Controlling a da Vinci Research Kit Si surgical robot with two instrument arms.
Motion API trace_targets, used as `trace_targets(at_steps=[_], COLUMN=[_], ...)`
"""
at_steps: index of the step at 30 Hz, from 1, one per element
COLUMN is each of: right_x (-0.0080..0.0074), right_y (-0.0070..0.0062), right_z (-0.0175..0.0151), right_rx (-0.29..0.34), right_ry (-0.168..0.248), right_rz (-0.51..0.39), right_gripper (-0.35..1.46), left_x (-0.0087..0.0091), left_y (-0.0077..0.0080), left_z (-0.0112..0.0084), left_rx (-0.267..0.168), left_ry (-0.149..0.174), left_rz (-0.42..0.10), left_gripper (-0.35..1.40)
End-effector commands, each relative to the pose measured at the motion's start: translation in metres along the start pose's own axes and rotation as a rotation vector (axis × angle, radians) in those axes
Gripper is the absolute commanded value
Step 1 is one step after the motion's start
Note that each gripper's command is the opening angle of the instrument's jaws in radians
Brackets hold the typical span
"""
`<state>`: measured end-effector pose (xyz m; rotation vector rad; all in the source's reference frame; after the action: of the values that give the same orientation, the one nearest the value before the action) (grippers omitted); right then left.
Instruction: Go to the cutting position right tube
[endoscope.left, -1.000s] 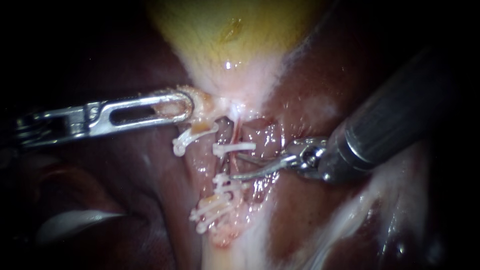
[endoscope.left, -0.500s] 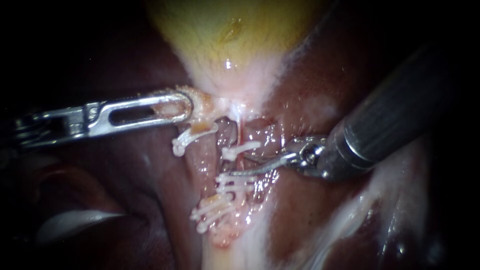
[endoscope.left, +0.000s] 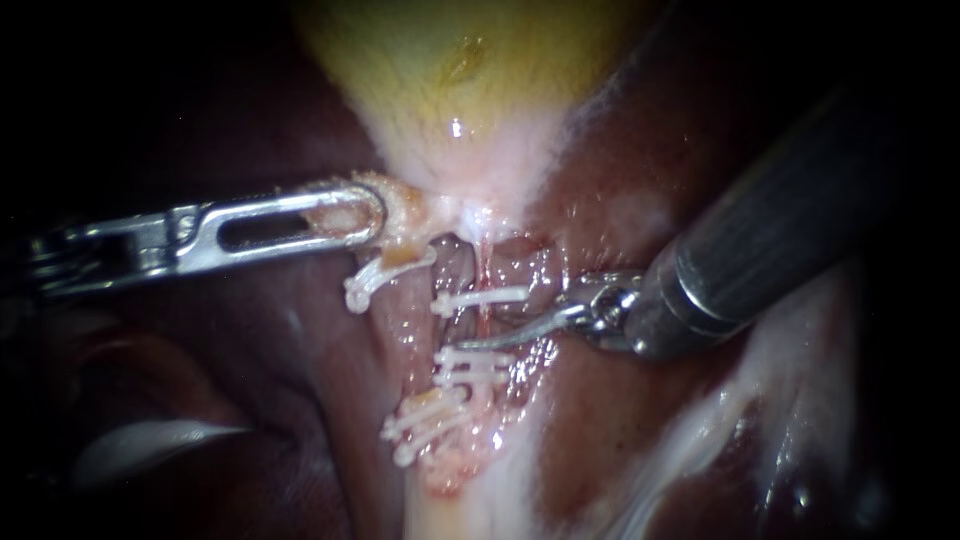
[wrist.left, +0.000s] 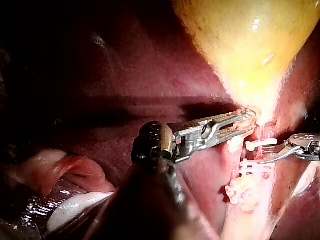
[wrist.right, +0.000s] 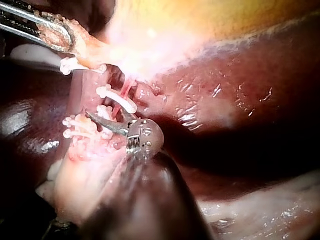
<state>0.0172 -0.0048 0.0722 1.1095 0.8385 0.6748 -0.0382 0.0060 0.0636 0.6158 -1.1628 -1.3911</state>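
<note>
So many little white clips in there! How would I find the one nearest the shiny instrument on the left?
Find the yellow gallbladder and follow it down to where it narrows, where the left instrument grips it. Just below that instrument's tip lies a white clip, curved like a hook and set alone; the other clips lie straighter, further right and lower.

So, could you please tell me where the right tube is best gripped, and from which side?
Probably the bare stretch of the right tube between the upper clip and the lower clips. In the endoscope view it runs up and down there, thin and free, so come crosswise from the right, where the right instrument holds its jaws open.
</note>
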Motion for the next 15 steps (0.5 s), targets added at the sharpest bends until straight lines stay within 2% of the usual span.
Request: trace_targets(at_steps=[1, 9, 15], right_x=[0.0001, 0.0002, 0.0002], right_y=[0.0000, 0.0000, -0.0003], right_z=[0.0001, 0.0001, 0.0001], right_rx=[0.012, 0.141, 0.214], right_ry=[0.008, 0.072, 0.091], right_rz=[-0.007, -0.048, -0.076], right_gripper=[1.40, 1.41, 1.41], left_x=[0.0000, 0.0000, 0.0000], left_y=[0.0000, 0.0000, 0.0001], left_z=[0.0000, 0.0000, 0.0000], left_rx=[0.000, 0.000, 0.000], left_ry=[0.000, 0.000, 0.000], left_rz=[0.000, 0.000, 0.000], left_gripper=[-0.35, -0.35, -0.35])
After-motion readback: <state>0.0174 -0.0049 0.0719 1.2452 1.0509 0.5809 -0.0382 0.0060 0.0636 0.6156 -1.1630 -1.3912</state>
